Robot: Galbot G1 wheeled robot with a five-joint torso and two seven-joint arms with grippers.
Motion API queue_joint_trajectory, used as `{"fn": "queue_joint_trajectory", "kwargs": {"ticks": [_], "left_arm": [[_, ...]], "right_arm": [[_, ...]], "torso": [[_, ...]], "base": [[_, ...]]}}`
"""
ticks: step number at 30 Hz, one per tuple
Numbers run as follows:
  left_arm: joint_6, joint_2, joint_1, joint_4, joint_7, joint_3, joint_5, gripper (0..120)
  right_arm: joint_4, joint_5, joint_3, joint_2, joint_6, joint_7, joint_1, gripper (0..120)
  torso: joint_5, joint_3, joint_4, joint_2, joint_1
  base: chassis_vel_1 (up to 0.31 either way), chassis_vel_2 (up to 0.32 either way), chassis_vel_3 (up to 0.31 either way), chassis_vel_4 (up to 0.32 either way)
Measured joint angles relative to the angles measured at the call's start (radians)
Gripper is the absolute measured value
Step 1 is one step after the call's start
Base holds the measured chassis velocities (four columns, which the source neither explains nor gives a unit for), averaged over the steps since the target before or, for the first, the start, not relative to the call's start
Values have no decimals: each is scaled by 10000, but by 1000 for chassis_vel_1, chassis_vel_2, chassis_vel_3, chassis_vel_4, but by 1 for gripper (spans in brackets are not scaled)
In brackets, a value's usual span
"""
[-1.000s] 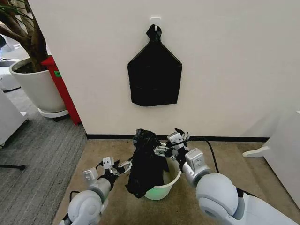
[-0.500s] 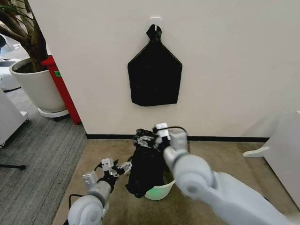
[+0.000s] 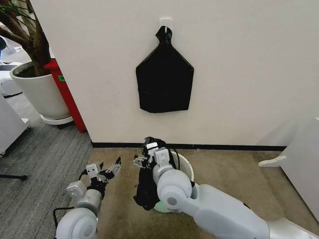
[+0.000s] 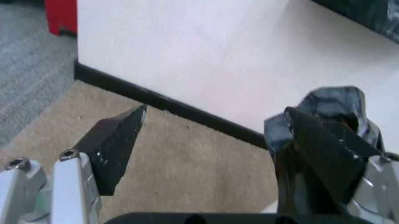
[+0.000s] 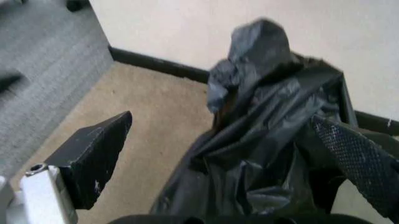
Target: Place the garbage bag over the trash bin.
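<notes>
The right gripper (image 3: 144, 158) hangs just above the garbage bag (image 3: 149, 184), its jaws wide apart with the bunched black film between them, probably so it can pinch the top. The bag droops over the left edge of the trash bin (image 3: 185, 164), not spread round the rim. The left gripper (image 3: 105, 169) waits well off to the side, also spread wide and holding nothing
</notes>
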Motion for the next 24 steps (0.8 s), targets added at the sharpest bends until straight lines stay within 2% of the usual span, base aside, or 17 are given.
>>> {"fn": "queue_joint_trajectory", "kwargs": {"ticks": [17, 23, 24], "left_arm": [[-189, -33, 91, 59, -6, -232, 172, 90], [-203, -49, 126, 26, -3, -247, 191, 90], [-203, -49, 126, 26, -3, -247, 191, 90]], "right_arm": [[-877, -863, 101, 121, 43, -450, -808, 100], [-1005, -1043, 160, 102, 191, -550, -985, 83], [-1005, -1043, 160, 102, 191, -550, -985, 83]], "torso": [[3, 0, 1, 0, 0], [3, 0, 1, 0, 0], [3, 0, 1, 0, 0]], "base": [[0, 0, 0, 0], [0, 0, 0, 0], [0, 0, 0, 0]]}}
